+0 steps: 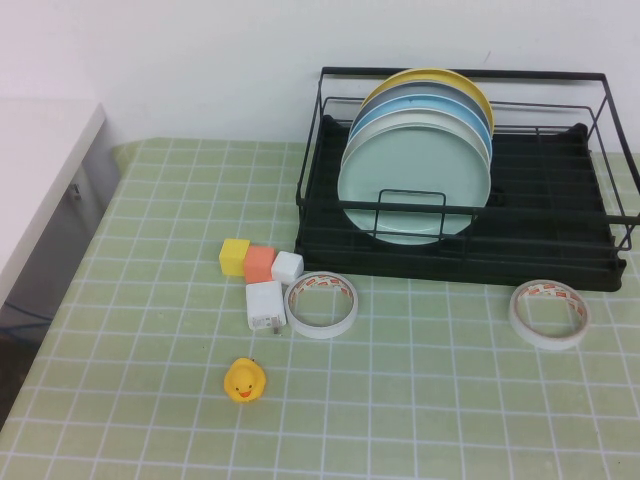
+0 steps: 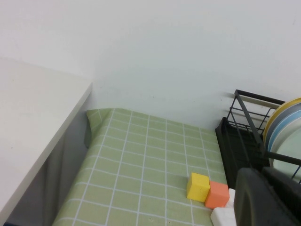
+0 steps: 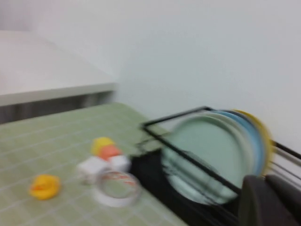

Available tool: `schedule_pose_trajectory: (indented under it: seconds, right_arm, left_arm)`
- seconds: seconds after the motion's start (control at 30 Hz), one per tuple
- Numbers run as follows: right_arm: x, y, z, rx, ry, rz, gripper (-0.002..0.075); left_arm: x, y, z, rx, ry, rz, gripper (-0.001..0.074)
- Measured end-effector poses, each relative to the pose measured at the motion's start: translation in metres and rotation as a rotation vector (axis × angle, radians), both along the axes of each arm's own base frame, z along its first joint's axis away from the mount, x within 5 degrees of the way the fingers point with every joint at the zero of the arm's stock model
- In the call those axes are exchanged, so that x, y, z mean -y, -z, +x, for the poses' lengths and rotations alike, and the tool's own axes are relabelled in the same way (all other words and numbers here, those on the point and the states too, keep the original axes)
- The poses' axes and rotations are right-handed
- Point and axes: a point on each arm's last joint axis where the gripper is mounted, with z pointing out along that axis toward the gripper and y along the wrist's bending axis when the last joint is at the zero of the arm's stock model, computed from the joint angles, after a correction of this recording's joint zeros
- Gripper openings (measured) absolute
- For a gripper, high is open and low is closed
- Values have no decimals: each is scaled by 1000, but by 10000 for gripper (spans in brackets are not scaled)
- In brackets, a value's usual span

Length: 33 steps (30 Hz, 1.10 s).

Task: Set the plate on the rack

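The pale mint-green plate stands upright at the front of a stack of plates in the black wire rack at the back right of the table. Behind it stand white, light blue and yellow plates. Neither arm shows in the high view. In the left wrist view my left gripper is shut and empty, raised away from the rack, with an edge of the plate beyond it. In the right wrist view my right gripper is shut and empty, away from the plate.
Yellow, orange and white cubes and a white charger lie left of the rack. Two tape rolls lie in front of it. A rubber duck sits nearer. A white counter borders the left.
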Motion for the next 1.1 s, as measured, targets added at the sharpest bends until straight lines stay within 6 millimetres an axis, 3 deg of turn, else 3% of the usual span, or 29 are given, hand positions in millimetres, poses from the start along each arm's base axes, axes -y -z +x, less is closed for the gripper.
schedule_pose_trajectory:
  seconds: [0.33,0.67,1.1]
  right_arm:
    - [22,34,12,-20,269,45,0]
    - [50,99,2,-217,619,182,0]
    - [57,109,-2,-300,747,188,0]
  left_arm:
    - [0,0,0,-1,0,-1,-1]
    - [0,0,0,-1,0,-1,-1]
    - [0,0,0,-1,0,3,-1]
